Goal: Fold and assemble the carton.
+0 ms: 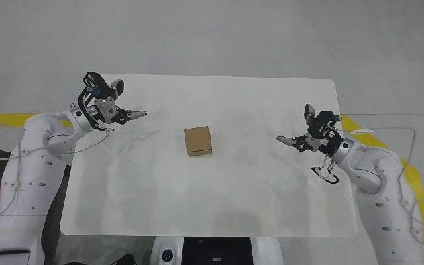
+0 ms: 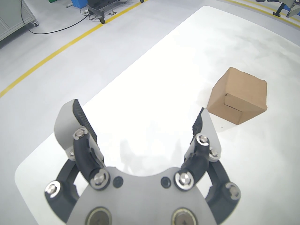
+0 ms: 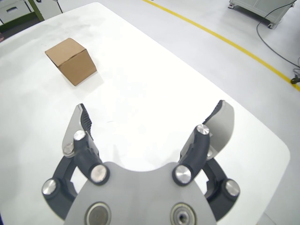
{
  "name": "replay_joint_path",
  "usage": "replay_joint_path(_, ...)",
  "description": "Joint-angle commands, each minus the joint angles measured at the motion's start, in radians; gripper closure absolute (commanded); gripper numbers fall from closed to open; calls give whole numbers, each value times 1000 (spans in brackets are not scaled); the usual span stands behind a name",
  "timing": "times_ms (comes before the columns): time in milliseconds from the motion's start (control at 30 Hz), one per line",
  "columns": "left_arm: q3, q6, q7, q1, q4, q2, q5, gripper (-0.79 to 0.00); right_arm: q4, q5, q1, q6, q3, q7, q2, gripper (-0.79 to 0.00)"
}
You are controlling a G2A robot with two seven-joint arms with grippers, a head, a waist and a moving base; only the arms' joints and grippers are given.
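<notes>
Carton [image 1: 198, 140], one (seemingly closed), between left hand [image 1: 140, 114] and right hand [image 1: 283, 140].

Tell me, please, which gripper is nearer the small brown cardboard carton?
The left gripper; the right gripper is farther from the brown cardboard carton, and both are open.

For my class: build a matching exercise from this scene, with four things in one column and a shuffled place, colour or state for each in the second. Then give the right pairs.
Column one
1. carton
2. left gripper
3. right gripper
4. table

Column two
a. white, with rounded corners
b. open, empty, over the robot's right side of the table
c. brown, closed up, standing mid-table
d. open, empty, over the robot's left side of the table

Pairs: 1-c, 2-d, 3-b, 4-a
</notes>
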Motion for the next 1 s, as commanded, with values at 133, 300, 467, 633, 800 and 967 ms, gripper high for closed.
replay_joint_path(133,-23,7,12,6,-2,5,12,-785,14,-75,21,23,3,-41,6,-785)
replay_joint_path(300,-26,11,17,9,-3,5,11,-785,12,-90,23,30,2,-52,6,-785)
replay_joint_path(467,-25,11,17,9,-3,5,10,-785,13,-88,23,29,2,-51,6,-785)
replay_joint_path(633,-25,11,17,8,-3,5,10,-785,13,-88,23,29,2,-51,6,-785)
replay_joint_path(800,-25,11,17,8,-3,5,10,-785,13,-88,23,29,2,-51,6,-785)
replay_joint_path(967,-25,11,17,8,-3,5,10,-784,13,-88,23,29,2,-51,6,-785)
